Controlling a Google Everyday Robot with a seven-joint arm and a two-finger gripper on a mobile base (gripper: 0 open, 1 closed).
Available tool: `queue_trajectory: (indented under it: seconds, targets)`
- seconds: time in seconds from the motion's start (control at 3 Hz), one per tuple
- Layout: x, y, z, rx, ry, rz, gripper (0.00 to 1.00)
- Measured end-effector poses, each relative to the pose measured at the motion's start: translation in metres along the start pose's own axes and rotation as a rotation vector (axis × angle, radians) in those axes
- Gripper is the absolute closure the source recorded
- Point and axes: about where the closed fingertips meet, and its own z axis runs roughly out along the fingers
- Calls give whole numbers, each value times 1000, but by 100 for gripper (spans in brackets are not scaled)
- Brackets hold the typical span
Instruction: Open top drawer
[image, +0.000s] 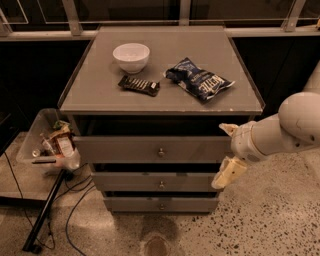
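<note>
Speckled floor (270, 220) surrounds the grey cabinet (100, 90); tool (220, 156) gapes wide at right end of top drawer (125, 149)

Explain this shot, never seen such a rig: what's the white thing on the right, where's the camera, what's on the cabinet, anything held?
One camera looks down at the front of a grey wooden cabinet; where it is mounted is not known. The white rounded shape on the right is the robot's single arm, ending in a cream two-finger gripper. The gripper sits by the right end of the wide grey top drawer, fingers spread apart, holding nothing and away from the drawer's small round metal knob. On the cabinet top lie a white round bowl, a dark wrapped snack bar and a dark blue crinkled chip bag. A clear plastic bin of rubbish stands at left.
</note>
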Motion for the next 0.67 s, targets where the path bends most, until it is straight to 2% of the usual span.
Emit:
queue_trajectory:
  seconds: [0.33,0.67]
  targets:
    - [-2,-5,18,5,-61,-109,0]
    - [-2,-5,18,5,-61,-109,0]
